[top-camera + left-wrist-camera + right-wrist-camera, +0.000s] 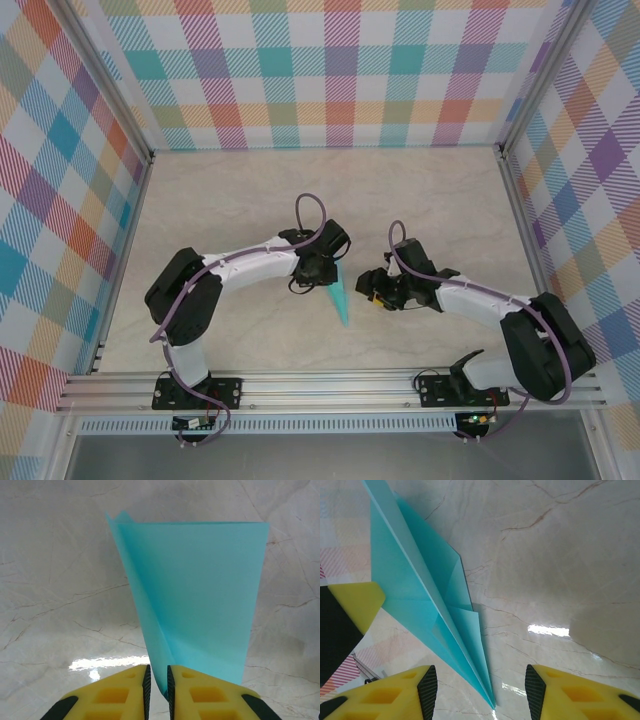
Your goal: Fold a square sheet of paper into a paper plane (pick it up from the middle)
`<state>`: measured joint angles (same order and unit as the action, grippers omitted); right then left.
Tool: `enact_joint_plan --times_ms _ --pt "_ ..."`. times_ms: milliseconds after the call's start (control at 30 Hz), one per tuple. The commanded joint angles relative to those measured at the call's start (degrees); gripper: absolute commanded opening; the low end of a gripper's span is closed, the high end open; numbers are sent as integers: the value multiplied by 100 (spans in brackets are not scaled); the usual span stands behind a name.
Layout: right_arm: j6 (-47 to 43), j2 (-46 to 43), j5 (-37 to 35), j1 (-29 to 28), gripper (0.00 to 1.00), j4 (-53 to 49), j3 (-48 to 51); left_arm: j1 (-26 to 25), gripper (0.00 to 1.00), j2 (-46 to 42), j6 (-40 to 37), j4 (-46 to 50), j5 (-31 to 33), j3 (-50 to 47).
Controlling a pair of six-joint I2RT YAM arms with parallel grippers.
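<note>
Shows the paper plane (340, 295), a slim pointed dart, standing on edge near the middle of the marble-patterned table (230, 200), nose toward the near edge. Shows the left gripper (157, 680) drawn together to a narrow slit and closing on the plane's bottom fold, toward the wide end, with the wings fanning up and away from its yellow fingers (210, 695). Places the right gripper (481, 685) just beside, jaws held well apart and gripping nothing, with the nose tip in the gap between them. Contact between nose tip and tabletop: not decidable from these views.

Likely hazards, judged from this arrangement:
(a) Slipping or swivelling of the plane in the left clamp, owing to a hold on one thin strip of fold only.
(b) Bending or crumpling of the nose, caused by the right jaws closing on the very tip instead of the thicker keel behind it.
(c) Tearing or opening of the centre crease, brought on by the two grippers pulling in different directions during a shared hold.
(d) Dropping of the plane, following release by the left side ahead of a firm right-side grip.
(e) Knocking together of the two grippers, given their closeness.
</note>
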<state>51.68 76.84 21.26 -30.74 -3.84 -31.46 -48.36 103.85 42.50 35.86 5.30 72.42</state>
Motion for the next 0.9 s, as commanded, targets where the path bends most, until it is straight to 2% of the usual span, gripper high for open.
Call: enact_joint_plan --times_ms 0,100,333,700,867 --pt "-114 89 194 16 53 130 -133 -15 18 -211 41 -2 127 -103" --pt "-149 146 216 -1 53 155 -172 9 16 -271 59 -60 119 -184" --pt "-210 173 204 -68 54 159 -202 152 1 -431 13 -375 -153 -407" --pt "-279 180 307 -169 56 264 -279 261 0 -509 -40 -454 -314 -551" --pt "-408 462 377 -273 58 311 -519 326 0 -568 -16 -556 -398 -688"
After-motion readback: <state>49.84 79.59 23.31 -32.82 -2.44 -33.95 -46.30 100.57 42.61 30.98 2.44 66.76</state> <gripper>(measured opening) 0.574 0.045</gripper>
